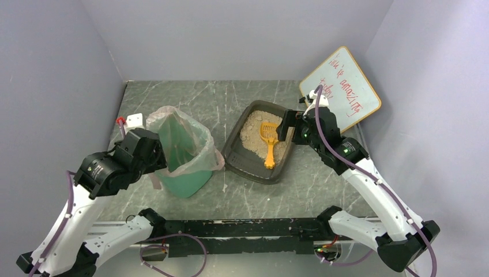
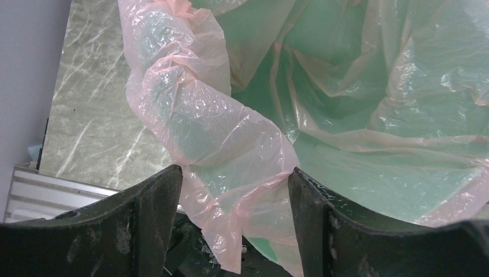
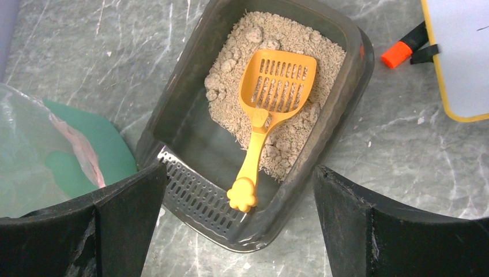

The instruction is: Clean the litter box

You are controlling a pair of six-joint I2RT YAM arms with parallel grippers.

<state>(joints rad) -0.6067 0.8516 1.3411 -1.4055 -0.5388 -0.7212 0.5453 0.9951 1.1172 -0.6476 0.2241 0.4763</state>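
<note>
The litter box (image 1: 233, 156) is a dark grey tray with beige litter heaped at its far end (image 3: 346, 115). An orange slotted scoop (image 1: 268, 141) lies inside it, head on the litter and paw-shaped handle end resting at the near rim (image 3: 279, 86). My right gripper (image 1: 284, 128) hangs open over the tray's right side, its jaws wide with nothing between them (image 3: 239, 168). My left gripper (image 1: 157, 151) sits at the left rim of the green bin (image 1: 184, 179). Its jaws stand apart astride the rolled pink bag liner (image 2: 202, 127), whose film touches both fingers (image 2: 235, 170).
A yellow-framed whiteboard (image 1: 340, 89) leans at the back right, with an orange-capped marker (image 3: 398, 53) beside it. Grey walls close in the left, back and right sides.
</note>
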